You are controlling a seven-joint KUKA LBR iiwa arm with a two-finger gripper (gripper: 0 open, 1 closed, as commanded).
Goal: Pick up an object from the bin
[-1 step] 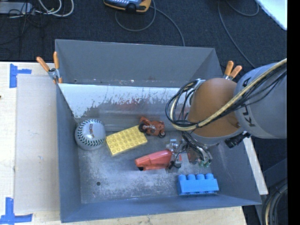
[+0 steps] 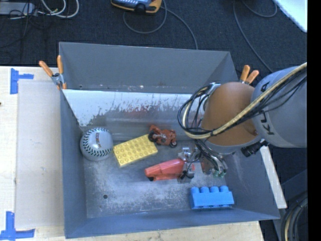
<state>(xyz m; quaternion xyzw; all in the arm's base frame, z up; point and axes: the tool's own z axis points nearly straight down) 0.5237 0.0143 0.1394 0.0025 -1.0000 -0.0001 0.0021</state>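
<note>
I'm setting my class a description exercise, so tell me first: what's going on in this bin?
A robot arm reaches into the grey bin from the right. Its pincer is down at the right end of a red toy piece on the bin floor; whether it has gripped it cannot be told. A yellow studded plate, a small orange toy, a blue brick and a ball lie around it.

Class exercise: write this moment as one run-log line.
tool: at right end of red plastic wedge | nearby: blue studded plastic brick | wedge: lying on grey metal bin floor
</note>
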